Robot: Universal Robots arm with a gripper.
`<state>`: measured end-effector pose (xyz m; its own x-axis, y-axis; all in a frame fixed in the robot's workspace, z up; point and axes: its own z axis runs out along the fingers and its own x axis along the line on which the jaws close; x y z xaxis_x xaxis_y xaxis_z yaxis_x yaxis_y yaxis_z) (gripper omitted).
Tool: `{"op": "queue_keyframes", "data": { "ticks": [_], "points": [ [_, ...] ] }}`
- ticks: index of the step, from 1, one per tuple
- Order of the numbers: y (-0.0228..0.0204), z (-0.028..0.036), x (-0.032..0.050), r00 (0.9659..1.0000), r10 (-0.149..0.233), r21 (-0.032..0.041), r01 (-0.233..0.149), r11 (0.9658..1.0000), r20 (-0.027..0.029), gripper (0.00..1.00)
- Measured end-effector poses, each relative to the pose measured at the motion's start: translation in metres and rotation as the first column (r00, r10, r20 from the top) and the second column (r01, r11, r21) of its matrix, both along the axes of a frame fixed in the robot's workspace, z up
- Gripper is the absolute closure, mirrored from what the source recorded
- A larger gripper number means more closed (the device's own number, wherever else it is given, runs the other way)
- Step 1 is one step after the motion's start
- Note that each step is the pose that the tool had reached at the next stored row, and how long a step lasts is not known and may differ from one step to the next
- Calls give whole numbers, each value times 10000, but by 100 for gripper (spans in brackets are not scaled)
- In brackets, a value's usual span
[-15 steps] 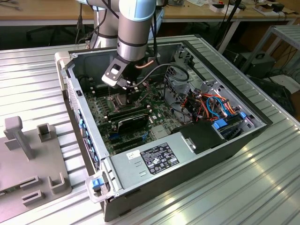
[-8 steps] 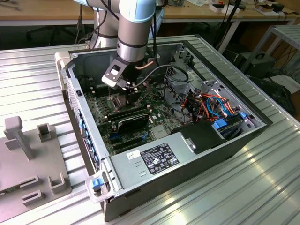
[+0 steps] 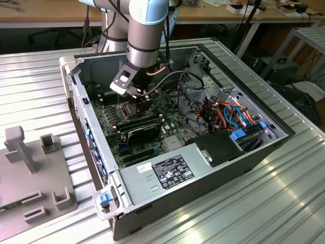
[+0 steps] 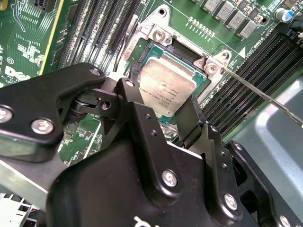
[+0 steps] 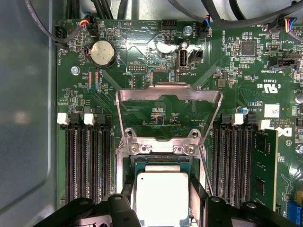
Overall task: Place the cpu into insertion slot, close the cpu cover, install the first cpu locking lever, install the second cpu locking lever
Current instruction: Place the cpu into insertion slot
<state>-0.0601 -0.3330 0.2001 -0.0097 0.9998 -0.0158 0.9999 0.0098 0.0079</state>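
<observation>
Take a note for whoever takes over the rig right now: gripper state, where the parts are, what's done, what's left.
Gripper: low over the chip, flanking it; part open.
Chip: held just over the socket, metal top up.
Cover: swung open, lying back past its hinge.
Lever: one thin rod stands raised beside the socket.
Done: chip is brought to the socket.
Left: chip not seated, cover not closed, levers not latched.

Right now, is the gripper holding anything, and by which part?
Yes: the jaws pinch the chip by two opposite edges, at the socket.
</observation>
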Motion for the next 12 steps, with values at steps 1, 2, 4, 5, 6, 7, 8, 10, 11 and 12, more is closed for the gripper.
{"op": "queue_keyframes", "data": {
  "ticks": [1, 2, 4, 5, 6, 7, 8, 10, 11, 12],
  "points": [
    [0, -1, 3, 10000, 1, 0, -1, 10000, 0, 45],
    [1, -4, 7, 10000, 2, 2, -2, 10000, 0, 45],
    [1, -5, 13, 10000, 0, 0, 0, 10000, 0, 45],
    [2, -6, 17, 10000, 0, 0, 0, 10000, 0, 45],
    [2, -10, 19, 10000, 0, 2, 0, 10000, 2, 45],
    [2, -18, 19, 10000, -1, 2, 1, 10000, 1, 45],
    [2, -25, 19, 10000, -2, -2, 2, 10000, -3, 45],
    [2, -29, 19, 10000, -9, -5, 9, 10000, -5, 45],
    [2, -31, 22, 10000, -21, -3, 21, 10000, -4, 45],
    [2, -31, 30, 10000, -36, -1, 36, 10000, -4, 45]
  ]
}}
